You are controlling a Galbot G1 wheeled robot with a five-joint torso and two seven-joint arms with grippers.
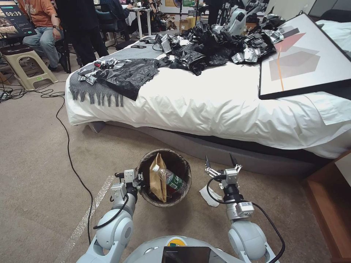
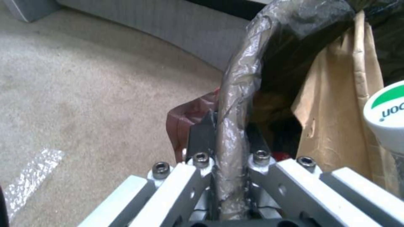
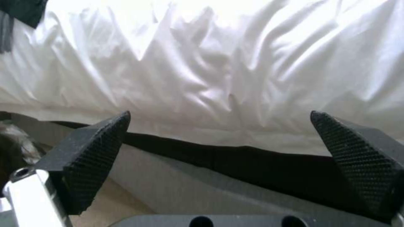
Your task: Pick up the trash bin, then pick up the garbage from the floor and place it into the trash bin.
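The trash bin point(image 1: 181, 166), round with a dark liner over its rim, is held just in front of me near the bed. My left gripper point(image 1: 138, 179) is shut on the bin's left rim point(image 2: 235, 94), one finger inside and one outside. Inside the bin stand a tan paper bag point(image 1: 158, 177) and a small clear bottle point(image 1: 171, 179) with a green label; the bag point(image 2: 336, 104) and the bottle's white cap point(image 2: 385, 110) show close up in the left wrist view. A white tissue point(image 1: 207, 195) lies on the carpet to the right of the bin. Above and beyond it, my right gripper point(image 1: 221, 160) hangs open, its fingertips point(image 3: 101, 148) pointing at the bed's side.
The bed point(image 1: 219, 106) with white sheets stands straight ahead, with black plastic bags point(image 1: 204, 47) and a framed picture point(image 1: 303, 54) on top. A black cable point(image 1: 69, 153) runs over the carpet at left. A wooden piece of furniture point(image 1: 332, 204) stands at right.
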